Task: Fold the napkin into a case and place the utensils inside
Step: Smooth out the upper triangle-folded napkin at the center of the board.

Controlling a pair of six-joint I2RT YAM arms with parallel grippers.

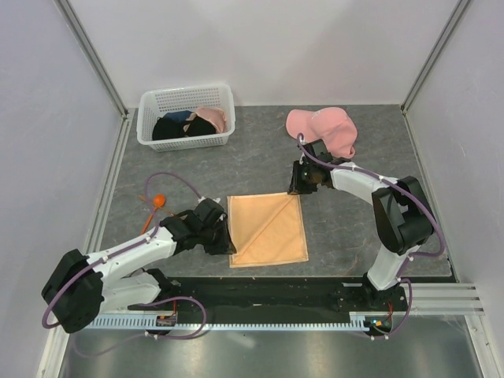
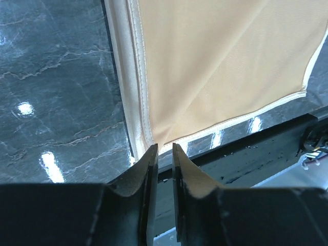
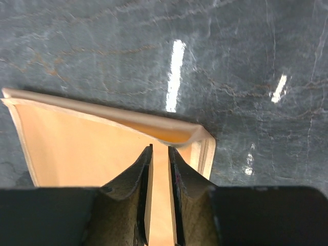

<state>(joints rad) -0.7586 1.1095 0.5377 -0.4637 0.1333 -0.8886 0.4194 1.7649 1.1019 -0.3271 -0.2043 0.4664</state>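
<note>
Left gripper (image 2: 164,149) clenched on napkin (image 1: 266,228) near-left corner; right gripper (image 3: 159,151) narrowly parted astride far-right corner, grasp unclear.

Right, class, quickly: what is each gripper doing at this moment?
Left gripper: jaws narrow, at the near corner of the shiny peach-tan cloth napkin; grip cannot be told.
Right gripper: jaws narrow, napkin's far corner between them; grip cannot be told.

A thin peach-tan cloth napkin (image 1: 266,229) with a faint sheen and stitched hems is seen on a glossy, dark grey marble-patterned tabletop (image 1: 339,220), where lamp glare is mirrored. Matt black, slightly grainy fingers (image 2: 148,174) are shown. A white plastic lattice basket (image 1: 187,118) is filled with soft cloth.
</note>
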